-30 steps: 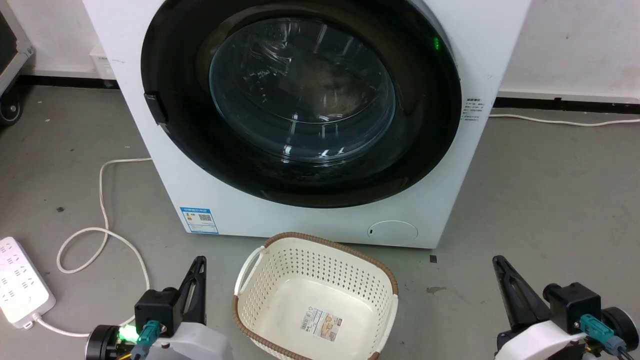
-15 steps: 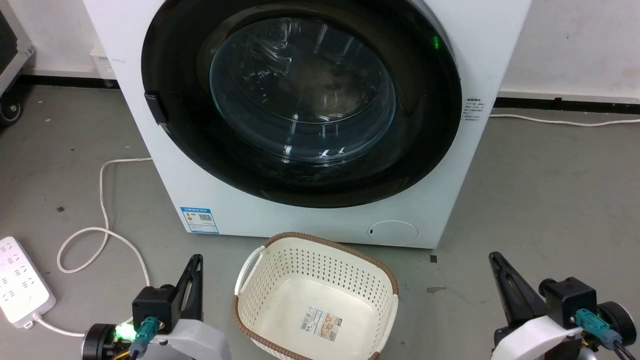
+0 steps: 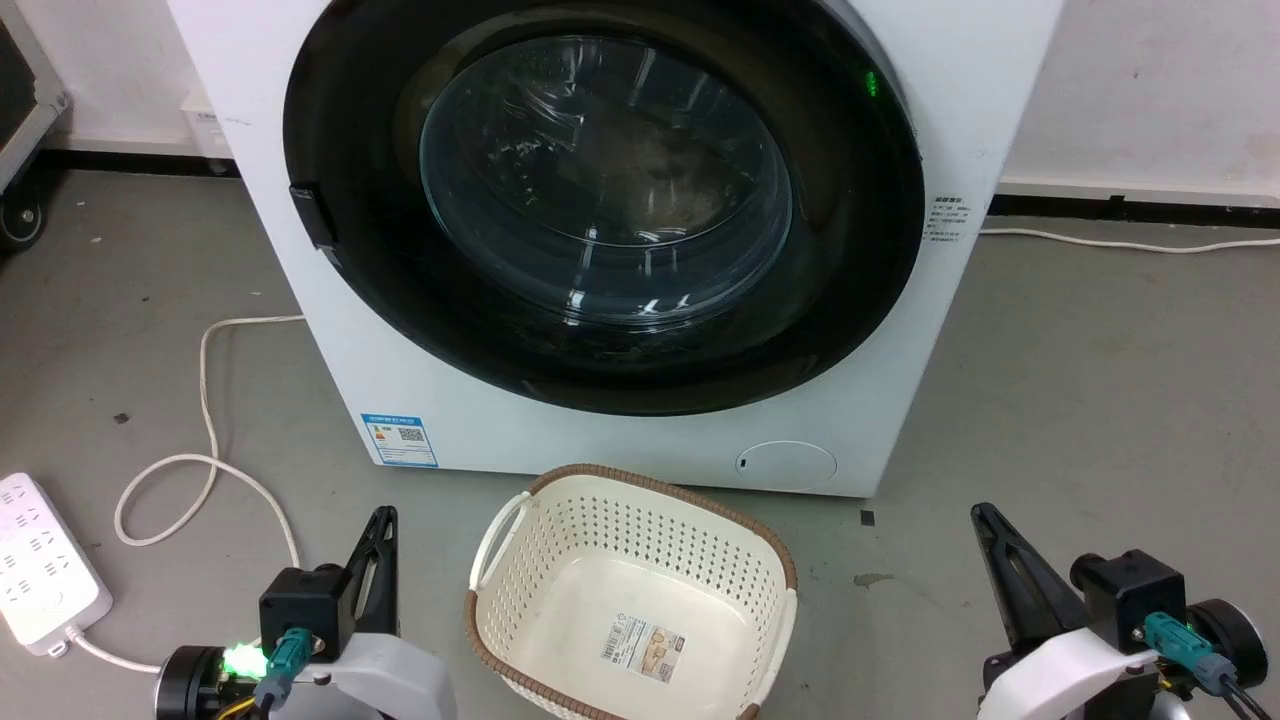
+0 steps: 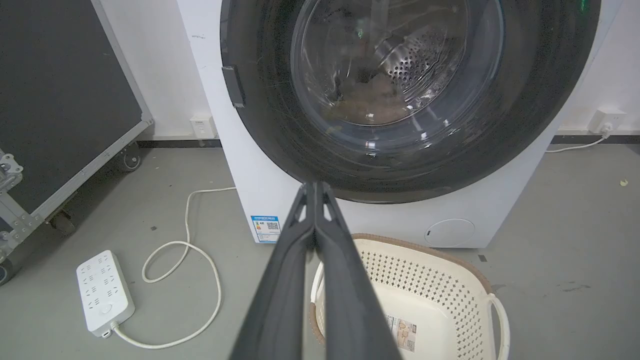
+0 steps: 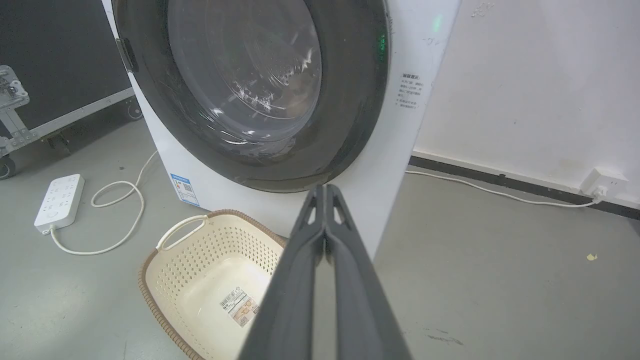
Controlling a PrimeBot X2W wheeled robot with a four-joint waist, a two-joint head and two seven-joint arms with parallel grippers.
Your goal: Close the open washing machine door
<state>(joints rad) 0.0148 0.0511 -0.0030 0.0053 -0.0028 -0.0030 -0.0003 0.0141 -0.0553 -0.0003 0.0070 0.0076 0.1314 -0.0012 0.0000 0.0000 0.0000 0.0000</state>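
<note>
Power strip (image 3: 40, 565) and its white cable (image 3: 205, 400) lay at 8 o'clock in head view, near my left gripper (image 3: 383, 520) at 7, fingers pressed together, empty. A careless swing there could've snagged the loop. Washing machine door (image 3: 600, 200) sat at 12, looking flush on the washing machine (image 3: 640, 440), latch tab (image 3: 310, 215) at its 9. Couldn't tell if it had latched; if not, it might've sprung back open. Any push with pinched tips on the bulging glass risked skidding off, so the rim was safer. Basket (image 3: 660, 480) at 6, near the machine's front, would've blocked a low reach. Right gripper (image 3: 980, 515) at 5, fingers together too, holding nothing, well apart from the door.
</note>
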